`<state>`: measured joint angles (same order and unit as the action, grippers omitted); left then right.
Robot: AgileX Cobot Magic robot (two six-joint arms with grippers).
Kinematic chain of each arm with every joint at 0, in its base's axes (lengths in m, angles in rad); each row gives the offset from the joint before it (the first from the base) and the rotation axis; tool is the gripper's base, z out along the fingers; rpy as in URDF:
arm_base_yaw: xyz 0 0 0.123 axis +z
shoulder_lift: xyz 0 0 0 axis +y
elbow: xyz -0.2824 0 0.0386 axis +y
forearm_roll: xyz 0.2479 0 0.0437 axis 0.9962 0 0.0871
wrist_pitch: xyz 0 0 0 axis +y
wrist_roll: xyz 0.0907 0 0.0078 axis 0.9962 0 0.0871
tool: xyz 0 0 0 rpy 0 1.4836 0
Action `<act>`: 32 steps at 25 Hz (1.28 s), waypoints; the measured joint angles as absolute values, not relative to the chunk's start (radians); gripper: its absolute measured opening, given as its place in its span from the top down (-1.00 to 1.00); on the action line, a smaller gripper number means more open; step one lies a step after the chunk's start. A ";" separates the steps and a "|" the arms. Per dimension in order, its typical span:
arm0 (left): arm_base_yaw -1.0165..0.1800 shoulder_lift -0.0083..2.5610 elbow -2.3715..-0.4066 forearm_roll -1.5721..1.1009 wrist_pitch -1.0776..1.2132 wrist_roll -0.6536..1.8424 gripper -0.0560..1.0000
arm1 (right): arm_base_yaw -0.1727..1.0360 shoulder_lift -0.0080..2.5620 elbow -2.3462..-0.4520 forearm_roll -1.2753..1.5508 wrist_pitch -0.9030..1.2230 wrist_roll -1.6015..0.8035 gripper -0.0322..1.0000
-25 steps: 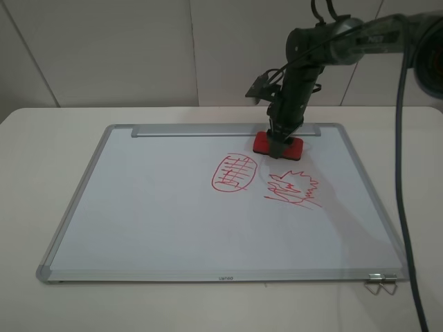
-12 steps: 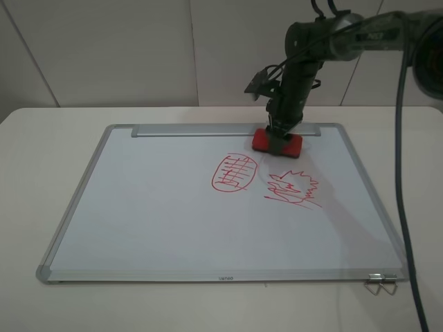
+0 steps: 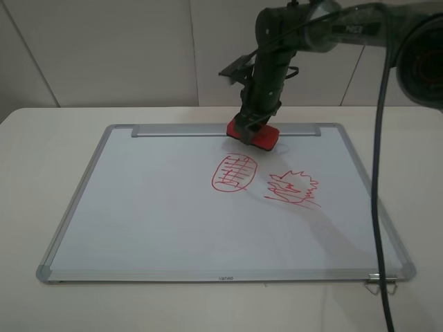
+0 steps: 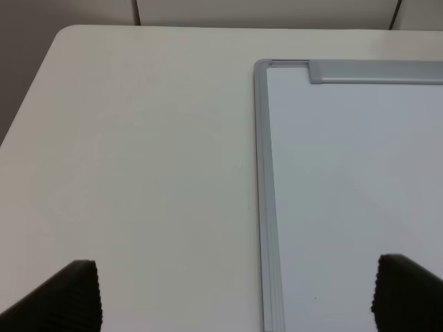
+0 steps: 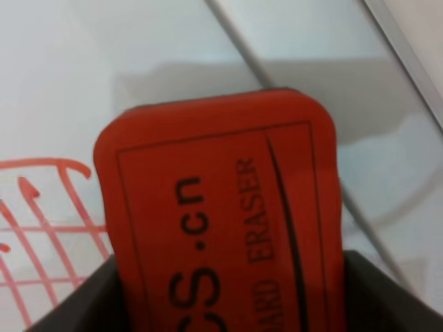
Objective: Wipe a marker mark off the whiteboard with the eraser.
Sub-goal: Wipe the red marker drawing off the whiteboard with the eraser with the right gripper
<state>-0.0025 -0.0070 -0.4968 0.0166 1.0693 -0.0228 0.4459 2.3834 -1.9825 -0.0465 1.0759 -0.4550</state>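
**Bench** [image 3: 41,138]: white, carries the whiteboard [image 3: 152,207], which lies flat with its grey tray strip [image 3: 180,130] along the far edge.

**Right arm** [image 3: 277,41]: reaches down over the far middle of the board.

**Drawings:** two, both red and both intact.
- The marker mark [image 3: 234,173], an oval filled with a grid, lies near the middle of the board.
- A spiky scribble [image 3: 296,188] lies just to its right. It is not the target.

**Eraser** [image 3: 255,135]: red block, lettered face up.
- It sits at the far edge of the board by the tray strip, beyond the oval and slightly to its right.
- It looks tilted, with a shadow under it. I judge it lifted off the surface, though contact cannot be confirmed.

**Right arm's fingers** [image 5: 391,301]: pinching the eraser from both sides. In the wrist view the oval's edge shows just beside the block.

**Left arm's fingers** [image 4: 69,297]: spread wide and holding nothing, parked over the bench at the board's far-left corner.

**Step in hand:** carrying the eraser to the mark. No wiping is done yet.

**Next move calls for:**
- bringing the block nearer and a little left, over the oval;
- levelling it so the felt lies flat;
- pressing down and stroking across the grid, staying clear of the scribble on the right.
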 joint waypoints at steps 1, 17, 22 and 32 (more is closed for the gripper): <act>-0.002 -0.007 -0.497 0.017 1.069 -0.023 -0.58 | 0.456 2.383 -1.982 -0.059 1.071 -0.433 -0.05; -0.002 -0.007 -0.497 0.017 1.069 -0.023 -0.58 | 0.479 2.449 -1.982 -0.091 1.055 -0.419 -0.05; -0.002 -0.007 -0.497 0.017 1.069 -0.023 -0.58 | 0.479 2.454 -1.982 -0.067 1.066 -0.473 -0.05; -0.002 -0.007 -0.497 0.017 1.069 -0.023 -0.58 | 0.476 2.460 -1.982 -0.048 1.066 -0.481 -0.05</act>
<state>-0.0025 -0.0070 -0.4968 0.0166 1.0693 -0.0228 0.4761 2.4599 -1.9825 -0.0482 1.0658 -0.4815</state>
